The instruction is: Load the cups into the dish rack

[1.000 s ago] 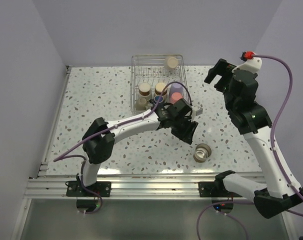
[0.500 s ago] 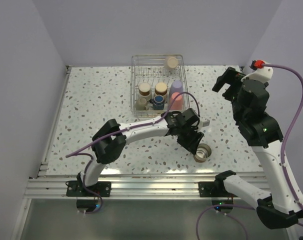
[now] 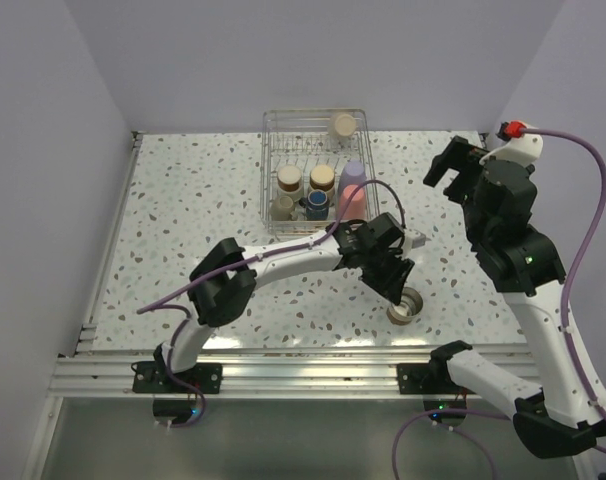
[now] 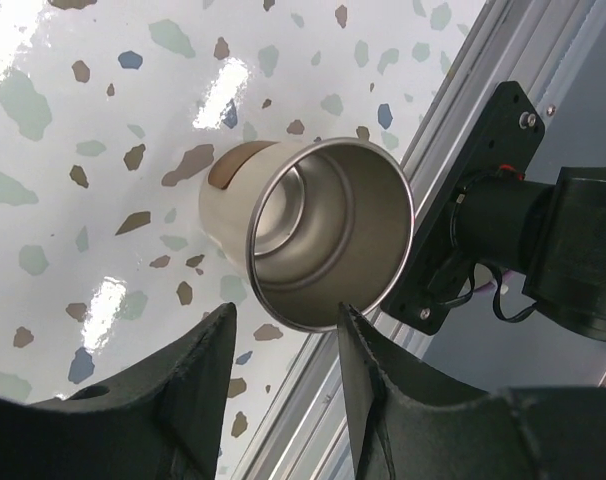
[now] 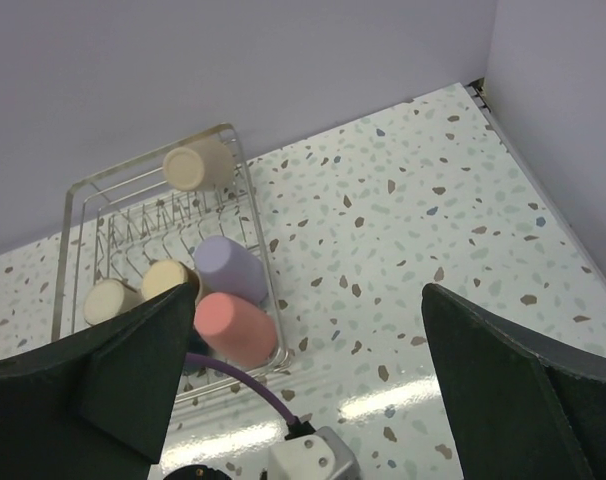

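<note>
One silvery metal cup stands upright near the table's front right. In the left wrist view its open mouth faces me. My left gripper is open, its fingertips on either side of the cup's lower rim without gripping it. The dish rack stands at the back centre. It holds the tan cup, the lavender cup, the coral-pink cup, three beige cups and the blue mug. My right gripper is open and empty, raised high at the right.
The aluminium rail runs along the table's front edge, just past the upright cup, with the right arm's base beside it. The right wrist view shows the rack from above and speckled tabletop to its right. Walls close the sides.
My left gripper has moved from beside the rack forward and right to the upright metal cup. The right arm has swung slightly to the right, then held still.
</note>
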Action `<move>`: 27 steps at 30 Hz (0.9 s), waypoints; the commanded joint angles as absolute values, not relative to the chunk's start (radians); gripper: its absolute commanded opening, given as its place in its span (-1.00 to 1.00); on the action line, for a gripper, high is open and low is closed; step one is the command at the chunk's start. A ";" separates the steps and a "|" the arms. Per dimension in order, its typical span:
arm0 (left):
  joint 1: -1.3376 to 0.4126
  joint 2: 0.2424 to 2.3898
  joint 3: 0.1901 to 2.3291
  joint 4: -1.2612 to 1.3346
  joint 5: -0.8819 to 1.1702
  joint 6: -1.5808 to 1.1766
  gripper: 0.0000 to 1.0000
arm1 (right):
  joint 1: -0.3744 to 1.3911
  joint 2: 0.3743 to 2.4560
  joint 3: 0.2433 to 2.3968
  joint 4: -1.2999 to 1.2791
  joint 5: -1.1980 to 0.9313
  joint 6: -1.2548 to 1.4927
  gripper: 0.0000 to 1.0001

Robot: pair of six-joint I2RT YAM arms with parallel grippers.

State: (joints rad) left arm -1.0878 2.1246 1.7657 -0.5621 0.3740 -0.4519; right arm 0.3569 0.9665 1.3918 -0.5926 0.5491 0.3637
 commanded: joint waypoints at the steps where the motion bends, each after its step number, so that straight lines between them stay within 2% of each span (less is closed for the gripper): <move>1: -1.092 2.158 1.830 -0.528 0.374 -0.468 -0.04 | 0.353 0.950 1.378 -0.607 0.520 0.374 0.97; 7: -1.092 2.220 1.878 -0.558 0.359 -0.466 -0.28 | 0.353 0.948 1.355 -0.604 0.515 0.371 0.97; 10: -1.092 2.235 1.888 -0.572 0.356 -0.466 -0.60 | 0.353 0.948 1.354 -0.601 0.522 0.365 0.97; 11: -1.092 2.235 1.888 -0.575 0.347 -0.466 -0.80 | 0.353 0.948 1.356 -0.601 0.522 0.364 0.97; 13: -1.091 2.226 1.879 -0.580 0.338 -0.468 -0.97 | 0.353 0.948 1.355 -0.601 0.522 0.364 0.97; 18: -1.065 2.166 1.832 -0.558 0.330 -0.469 -1.00 | 0.353 0.954 1.376 -0.603 0.512 0.373 0.97; 23: -0.948 1.979 1.662 -0.427 0.431 -0.541 -1.00 | 0.351 0.986 1.455 -0.594 0.476 0.400 0.97; 27: -0.769 1.792 1.545 -0.247 0.547 -0.600 -1.00 | 0.353 1.029 1.508 -0.529 0.280 0.474 0.97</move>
